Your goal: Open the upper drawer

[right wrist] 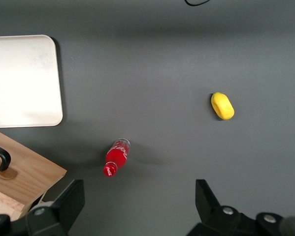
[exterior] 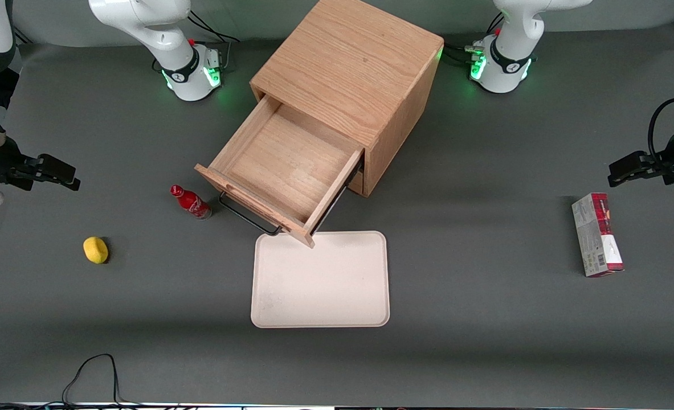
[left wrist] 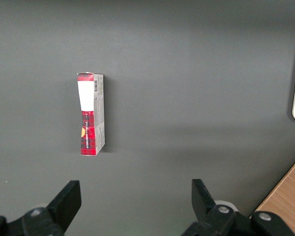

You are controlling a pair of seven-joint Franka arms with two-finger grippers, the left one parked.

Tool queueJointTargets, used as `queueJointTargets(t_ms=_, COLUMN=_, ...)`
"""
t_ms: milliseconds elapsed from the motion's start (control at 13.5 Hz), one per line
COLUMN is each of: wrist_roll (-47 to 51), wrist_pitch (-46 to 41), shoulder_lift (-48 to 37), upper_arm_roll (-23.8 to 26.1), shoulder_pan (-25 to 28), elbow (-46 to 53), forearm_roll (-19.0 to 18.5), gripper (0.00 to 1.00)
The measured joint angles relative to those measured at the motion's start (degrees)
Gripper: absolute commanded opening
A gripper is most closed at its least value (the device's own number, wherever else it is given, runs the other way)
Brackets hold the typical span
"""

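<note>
The upper drawer [exterior: 282,165] of the oak cabinet [exterior: 351,62] stands pulled far out, and its wooden tray is empty. Its black wire handle [exterior: 249,219] faces the front camera, above the edge of a tray. A corner of the drawer front [right wrist: 26,172] and its handle [right wrist: 0,155] show in the right wrist view. My right gripper [exterior: 63,175] hangs open and empty above the mat at the working arm's end of the table, well apart from the drawer. Its fingers [right wrist: 68,201] are spread wide, holding nothing.
A red bottle [exterior: 191,202] [right wrist: 116,156] lies beside the drawer front. A yellow lemon-shaped object [exterior: 95,250] [right wrist: 222,105] lies nearer the camera. A cream tray [exterior: 321,279] [right wrist: 21,81] sits in front of the drawer. A red-and-white box [exterior: 596,242] [left wrist: 90,114] lies toward the parked arm's end.
</note>
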Motion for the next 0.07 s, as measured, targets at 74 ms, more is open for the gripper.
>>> queueJointTargets(t_ms=74, wrist_roll=0.0, wrist_pitch=0.0, shoulder_lift=0.0, upper_arm_roll=-0.1, shoulder_pan=0.0, elbow=0.0, forearm_roll=0.0, gripper=1.00)
